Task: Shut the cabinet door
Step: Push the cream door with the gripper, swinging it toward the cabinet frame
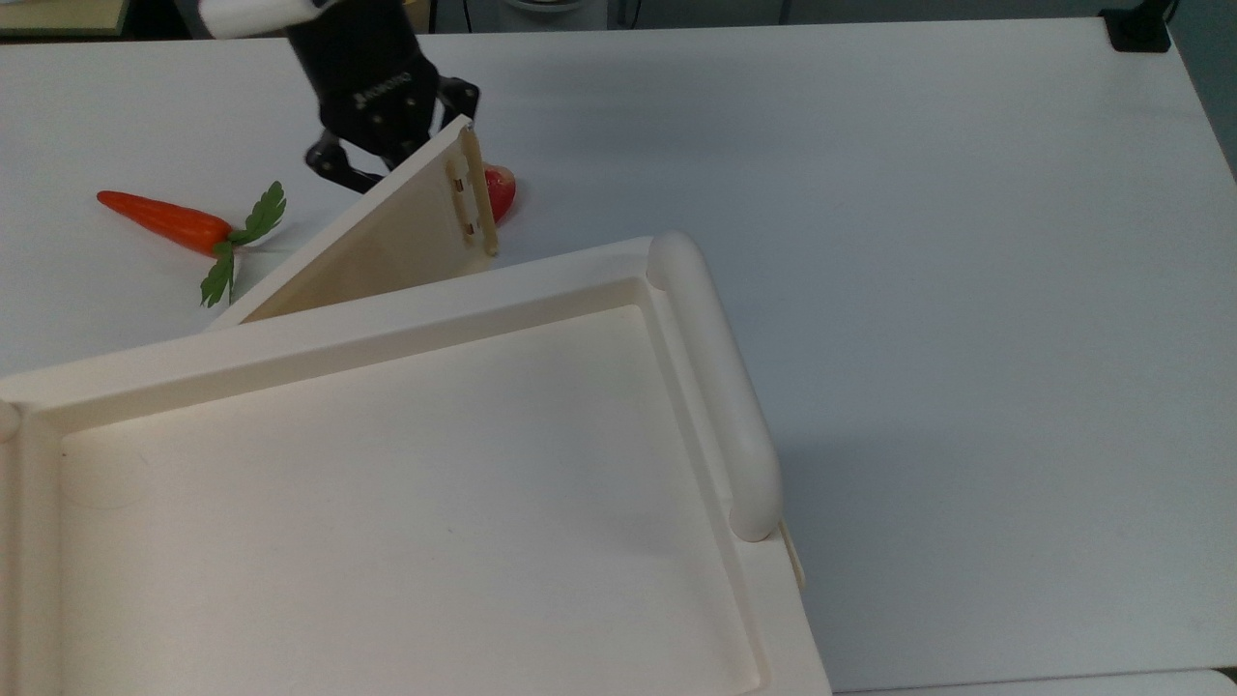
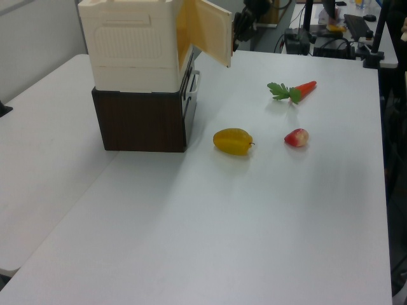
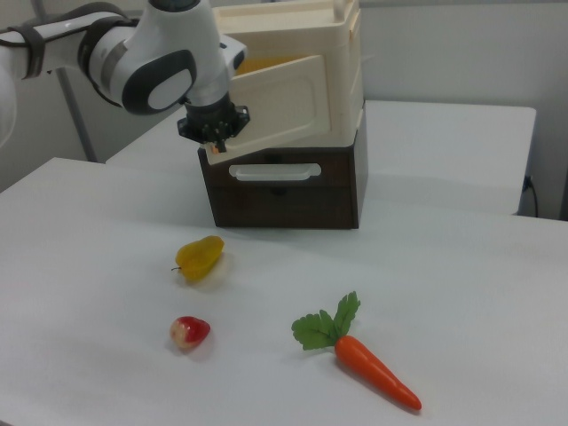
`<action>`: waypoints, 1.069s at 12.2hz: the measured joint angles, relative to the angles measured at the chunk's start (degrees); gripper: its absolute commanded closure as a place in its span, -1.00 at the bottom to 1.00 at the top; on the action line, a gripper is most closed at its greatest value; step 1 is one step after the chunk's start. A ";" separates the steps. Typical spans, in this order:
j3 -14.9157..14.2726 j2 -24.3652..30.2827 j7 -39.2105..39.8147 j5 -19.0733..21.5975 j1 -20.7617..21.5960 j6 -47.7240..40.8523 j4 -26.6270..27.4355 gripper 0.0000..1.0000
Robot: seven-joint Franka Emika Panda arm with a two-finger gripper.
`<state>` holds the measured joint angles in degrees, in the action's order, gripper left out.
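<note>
This looks like a robotics lab or research workroom. Wide white desks [image 2: 305,210] stand pushed together, bare apart from a cream box on a dark drawer unit and toy food laid out as props: a plastic carrot [image 3: 373,368], a strawberry [image 3: 190,331] and a yellow fruit [image 3: 200,256]. A white robot arm [image 3: 151,53] reaches over the desk. In the left view's far right, a second desk carries a keyboard [image 2: 358,24], cables and dark stands [image 2: 375,38]. A black clamp [image 1: 1138,29] grips the desk corner in the top view.
</note>
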<state>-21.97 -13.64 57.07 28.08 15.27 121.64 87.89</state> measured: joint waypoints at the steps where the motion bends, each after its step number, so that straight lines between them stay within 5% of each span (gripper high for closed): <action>1: 0.01 -0.38 -0.85 0.01 0.75 1.44 -0.16 1.00; 5: 0.46 -2.63 -2.81 0.16 1.81 14.23 -0.15 1.00; 8: 3.78 -6.52 -6.52 0.23 2.10 26.94 -0.28 0.98; 13: 6.32 -8.65 -10.47 0.23 2.20 32.12 -2.24 0.97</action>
<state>-15.65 -22.29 46.61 28.30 17.47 153.76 85.65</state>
